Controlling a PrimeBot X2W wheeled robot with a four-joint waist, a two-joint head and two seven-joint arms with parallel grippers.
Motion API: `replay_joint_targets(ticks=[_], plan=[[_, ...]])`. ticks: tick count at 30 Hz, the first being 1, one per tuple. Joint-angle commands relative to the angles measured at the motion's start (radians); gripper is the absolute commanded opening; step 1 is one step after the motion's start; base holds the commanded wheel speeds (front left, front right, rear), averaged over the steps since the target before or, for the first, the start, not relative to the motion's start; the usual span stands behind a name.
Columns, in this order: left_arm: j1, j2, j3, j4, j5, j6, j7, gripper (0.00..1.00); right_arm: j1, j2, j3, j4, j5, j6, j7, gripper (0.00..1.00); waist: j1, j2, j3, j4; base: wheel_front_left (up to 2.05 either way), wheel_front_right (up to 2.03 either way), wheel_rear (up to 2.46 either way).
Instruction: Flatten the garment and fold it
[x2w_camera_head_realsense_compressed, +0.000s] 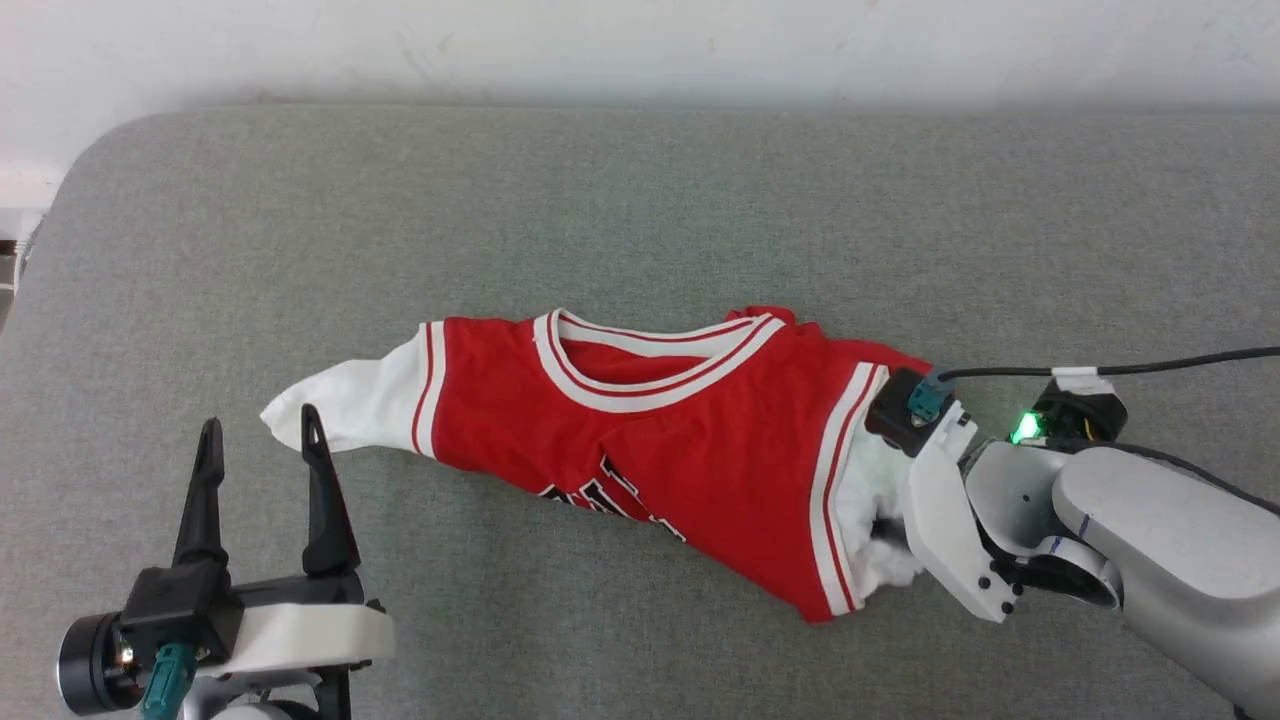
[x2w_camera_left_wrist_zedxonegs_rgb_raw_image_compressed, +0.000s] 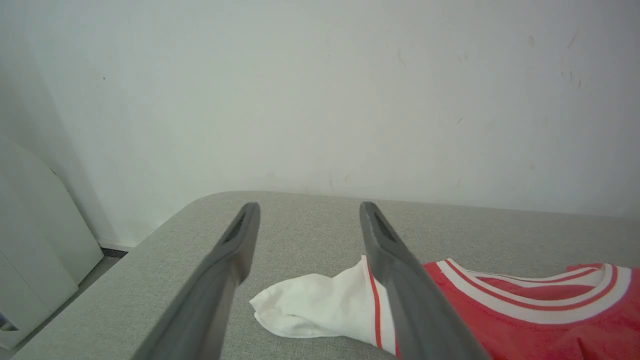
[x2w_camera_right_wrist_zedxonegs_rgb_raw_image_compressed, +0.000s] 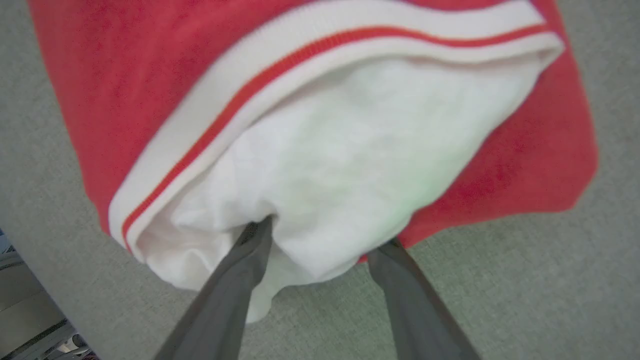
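The garment (x2w_camera_head_realsense_compressed: 700, 440), a red jersey with striped collar and black letters, lies crumpled lengthwise on the grey surface. Its left white sleeve (x2w_camera_head_realsense_compressed: 340, 405) points toward my left gripper (x2w_camera_head_realsense_compressed: 260, 425), which stands open just beside the sleeve's end without touching it. In the left wrist view that sleeve (x2w_camera_left_wrist_zedxonegs_rgb_raw_image_compressed: 320, 305) lies between and beyond the spread fingers of the left gripper (x2w_camera_left_wrist_zedxonegs_rgb_raw_image_compressed: 307, 207). My right gripper (x2w_camera_right_wrist_zedxonegs_rgb_raw_image_compressed: 325, 240) is open, its two fingers straddling the bunched right white sleeve (x2w_camera_right_wrist_zedxonegs_rgb_raw_image_compressed: 340, 150), tips tucked into the cloth. In the head view its fingers are mostly hidden at the sleeve (x2w_camera_head_realsense_compressed: 880, 480).
The grey padded surface (x2w_camera_head_realsense_compressed: 640, 200) stretches wide behind the jersey up to a white wall (x2w_camera_head_realsense_compressed: 640, 40). Its rounded left corner (x2w_camera_head_realsense_compressed: 90, 170) drops off to the floor. A black cable (x2w_camera_head_realsense_compressed: 1150, 368) runs from my right wrist off to the right.
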Motion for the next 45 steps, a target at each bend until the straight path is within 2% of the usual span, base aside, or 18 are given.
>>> replay_joint_targets(ticks=[1,5,9,15,19,23,27,30,31,32,33,39,45], plan=[[-0.018,-0.005,0.006,0.006,0.012,-0.007,-0.005,1.0,-0.004,0.009,0.013,0.011,0.004,-0.001,-0.026,0.0,0.0,0.0,0.0,-0.001,0.0,0.0,0.0],[-0.009,-0.011,0.02,0.017,0.02,-0.02,-0.005,1.0,-0.023,-0.024,0.017,-0.011,0.01,-0.001,-0.131,0.0,0.0,0.0,-0.013,-0.018,0.0,0.0,0.0],[0.012,-0.015,0.027,0.018,0.024,-0.022,-0.005,1.0,-0.02,-0.099,-0.01,-0.096,0.018,-0.001,-0.216,0.0,0.0,0.0,-0.032,-0.043,0.0,0.0,0.0],[0.023,-0.018,0.022,0.021,0.026,-0.026,-0.005,1.0,0.056,-0.238,-0.151,-0.229,0.088,-0.001,-0.281,0.0,0.0,0.0,-0.04,-0.084,0.0,0.0,0.0],[0.01,-0.019,0.021,0.032,0.026,-0.037,-0.005,1.0,0.143,-0.313,-0.247,-0.188,0.108,-0.001,-0.276,0.0,0.0,0.0,-0.031,-0.096,0.0,0.0,0.0],[0.001,-0.02,0.012,0.042,0.03,-0.043,-0.005,1.0,0.243,-0.316,-0.314,-0.059,0.148,-0.001,-0.257,0.0,0.0,0.0,-0.014,-0.095,0.0,0.0,0.0],[-0.006,-0.02,0.008,0.05,0.03,-0.044,-0.005,1.0,0.314,-0.272,-0.354,0.102,0.151,-0.001,-0.242,0.0,0.0,0.0,-0.001,-0.086,0.0,0.0,0.0],[-0.003,-0.02,0.006,0.056,0.032,-0.043,-0.005,1.0,0.341,-0.228,-0.371,0.165,0.136,-0.001,-0.257,0.0,0.0,0.0,-0.005,-0.084,0.0,0.0,0.0],[0.002,-0.02,0.008,0.057,0.033,-0.042,-0.005,1.0,0.347,-0.215,-0.383,0.173,0.137,-0.001,-0.274,0.23,0.0,0.0,-0.01,-0.086,0.0,0.0,0.0],[0.007,-0.02,0.01,0.058,0.034,-0.041,-0.005,1.0,0.351,-0.207,-0.394,0.175,0.133,-0.001,-0.293,0.92,0.0,0.0,-0.016,-0.089,0.0,0.0,0.0],[0.013,-0.02,0.012,0.06,0.035,-0.04,-0.005,1.0,0.355,-0.204,-0.405,0.174,0.127,-0.001,-0.312,1.0,0.0,0.0,-0.024,-0.092,0.0,0.0,0.0],[0.045,-0.02,0.02,0.067,0.039,-0.036,-0.005,1.0,0.385,-0.254,-0.477,0.088,0.073,-0.001,-0.372,1.0,0.0,0.0,-0.07,-0.12,0.0,0.0,0.0],[0.051,-0.02,0.017,0.049,0.052,-0.034,-0.005,1.0,0.419,-0.354,-0.61,-0.103,0.023,-0.001,-0.315,1.0,0.0,0.0,-0.075,-0.137,0.0,0.0,0.0]])
